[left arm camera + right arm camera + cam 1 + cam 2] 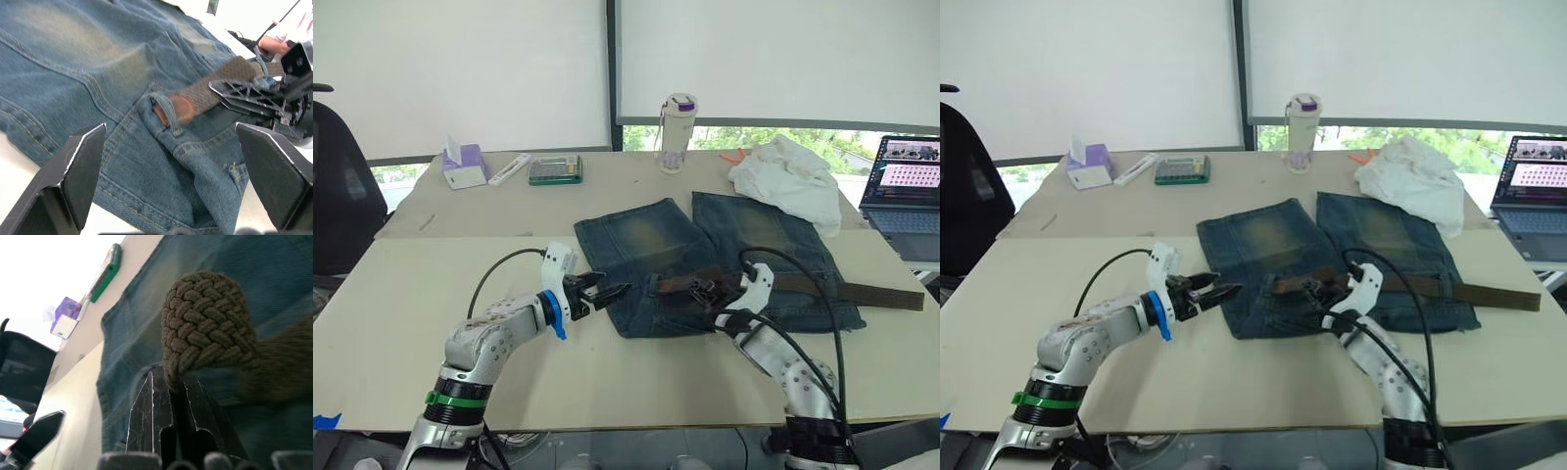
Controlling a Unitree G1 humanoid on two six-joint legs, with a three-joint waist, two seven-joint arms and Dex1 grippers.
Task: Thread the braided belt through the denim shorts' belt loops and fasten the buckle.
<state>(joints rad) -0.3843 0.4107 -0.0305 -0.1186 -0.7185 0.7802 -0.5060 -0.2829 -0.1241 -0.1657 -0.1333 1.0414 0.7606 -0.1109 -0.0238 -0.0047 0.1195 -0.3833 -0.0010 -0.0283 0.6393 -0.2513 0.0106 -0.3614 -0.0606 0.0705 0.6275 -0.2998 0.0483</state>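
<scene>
Threading step: feeding the belt tip on toward the left end of the waistband.
Counter (431, 294): carrying the denim shorts (646, 240), which are lying flat, waistband nearest the robot.
Braided belt (862, 292): lying along the waistband, tail trailing off to the right; its leather tip is poking through a belt loop (164, 105).
Right tool (1317, 292): pinching a fold of belt; it should be pushing slack leftward.
Left tool (607, 290): fingers spread, hanging just beside the shorts' edge; it should be closing on the tip, not the denim.

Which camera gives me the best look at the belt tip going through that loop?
The left wrist view: the braided belt tip sits under a belt loop on the denim shorts, close up. The right wrist view shows a bulge of belt pinched in the right gripper. The head views show its full run.
</scene>
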